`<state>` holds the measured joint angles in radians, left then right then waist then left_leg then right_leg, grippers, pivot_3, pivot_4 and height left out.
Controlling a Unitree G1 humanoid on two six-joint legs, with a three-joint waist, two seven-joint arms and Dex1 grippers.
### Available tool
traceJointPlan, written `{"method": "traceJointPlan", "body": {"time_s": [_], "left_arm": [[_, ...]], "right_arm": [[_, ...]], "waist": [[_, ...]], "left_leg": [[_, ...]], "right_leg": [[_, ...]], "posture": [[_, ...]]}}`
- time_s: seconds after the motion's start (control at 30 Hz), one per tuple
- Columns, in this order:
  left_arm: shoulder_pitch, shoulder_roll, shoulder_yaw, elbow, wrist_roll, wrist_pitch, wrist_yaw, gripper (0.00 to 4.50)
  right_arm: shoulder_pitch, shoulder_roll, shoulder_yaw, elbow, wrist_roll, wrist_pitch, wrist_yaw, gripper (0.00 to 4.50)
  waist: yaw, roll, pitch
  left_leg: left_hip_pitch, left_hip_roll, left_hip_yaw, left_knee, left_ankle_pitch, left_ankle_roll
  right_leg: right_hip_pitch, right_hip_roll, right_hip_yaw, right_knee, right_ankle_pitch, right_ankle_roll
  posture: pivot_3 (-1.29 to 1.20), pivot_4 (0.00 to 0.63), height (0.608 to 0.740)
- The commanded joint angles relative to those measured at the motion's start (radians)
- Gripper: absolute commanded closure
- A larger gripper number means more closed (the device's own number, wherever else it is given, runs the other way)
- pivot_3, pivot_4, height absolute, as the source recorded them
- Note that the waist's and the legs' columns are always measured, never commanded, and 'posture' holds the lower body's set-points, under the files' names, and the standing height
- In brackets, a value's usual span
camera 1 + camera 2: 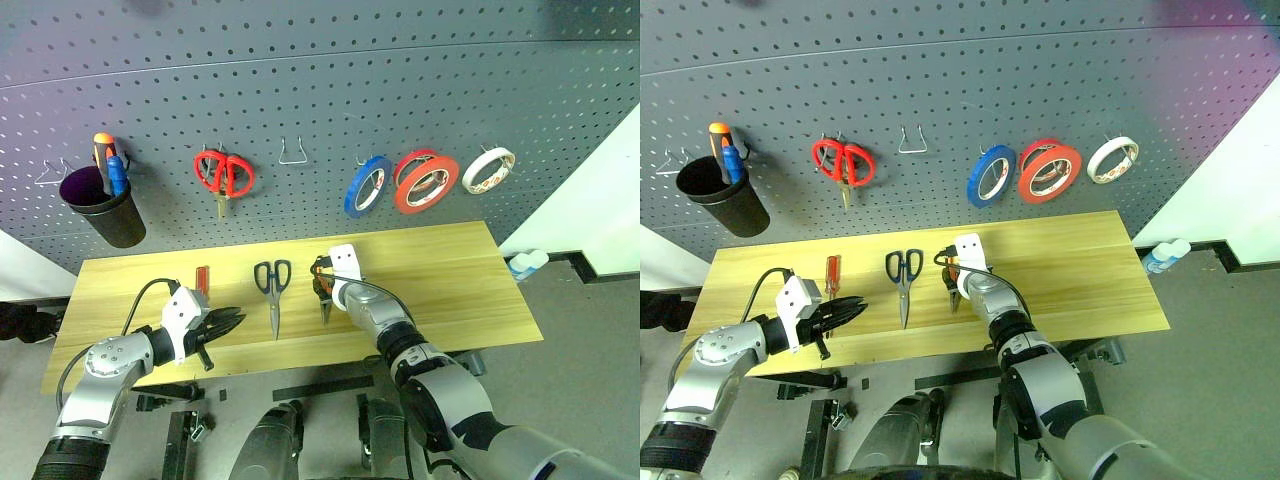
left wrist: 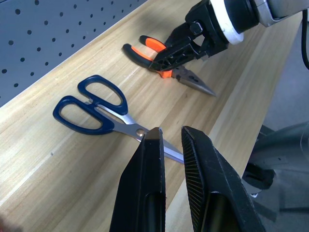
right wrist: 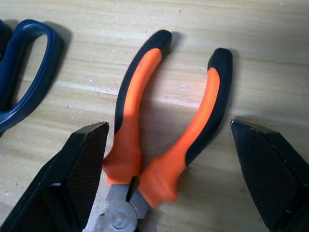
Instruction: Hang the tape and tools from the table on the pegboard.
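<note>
On the light wood table (image 1: 440,270) lie a small red-handled screwdriver (image 1: 203,278), dark-blue-handled scissors (image 1: 272,285) and pliers (image 3: 140,96) with orange-and-black handles. My right gripper (image 3: 166,128) is open and low over the pliers, one finger on each side of the two handles, gripping nothing. My left gripper (image 1: 228,322) is shut and empty near the table's front edge, pointing toward the scissors (image 2: 91,104). The wide red-orange tape (image 1: 427,185) hangs on the dark grey pegboard (image 1: 320,80).
Also on the pegboard are a black cup (image 1: 105,205) holding screwdrivers, red-handled scissors (image 1: 224,173), a bare wire hook (image 1: 292,152), a blue ring (image 1: 367,187), a thinner red ring (image 1: 413,160) and a white ring (image 1: 488,170). A bottle (image 1: 527,264) stands beyond the table's right end.
</note>
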<state>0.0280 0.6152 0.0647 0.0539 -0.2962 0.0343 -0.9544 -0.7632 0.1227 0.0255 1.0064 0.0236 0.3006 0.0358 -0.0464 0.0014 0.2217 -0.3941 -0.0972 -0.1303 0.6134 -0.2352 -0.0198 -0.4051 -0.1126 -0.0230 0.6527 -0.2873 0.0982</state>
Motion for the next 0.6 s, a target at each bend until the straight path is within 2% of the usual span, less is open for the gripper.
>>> {"method": "traceJointPlan", "body": {"time_s": [0.03,0.6], "left_arm": [[0.01,0.011,0.028,-0.041,-0.015,0.0,0.005,3.86],[0.011,0.011,0.037,-0.044,-0.021,0.007,0.002,3.86]], "right_arm": [[-0.007,0.065,-0.005,-0.004,0.012,0.012,-0.006,0.29],[0.008,0.07,-0.006,0.001,0.018,0.116,-0.07,0.29]], "waist": [[0.0,0.0,0.0],[0.002,0.0,0.0]], "left_leg": [[0.0,0.0,0.0,0.0,0.0,0.0],[0.001,0.0,0.0,0.0,0.0,0.0]], "right_leg": [[0.0,0.0,0.0,0.0,0.0,0.0],[0.0,0.0,0.0,-0.001,0.0,-0.001]], "posture": [[0.0,0.253,0.74],[0.0,0.252,0.74]]}}
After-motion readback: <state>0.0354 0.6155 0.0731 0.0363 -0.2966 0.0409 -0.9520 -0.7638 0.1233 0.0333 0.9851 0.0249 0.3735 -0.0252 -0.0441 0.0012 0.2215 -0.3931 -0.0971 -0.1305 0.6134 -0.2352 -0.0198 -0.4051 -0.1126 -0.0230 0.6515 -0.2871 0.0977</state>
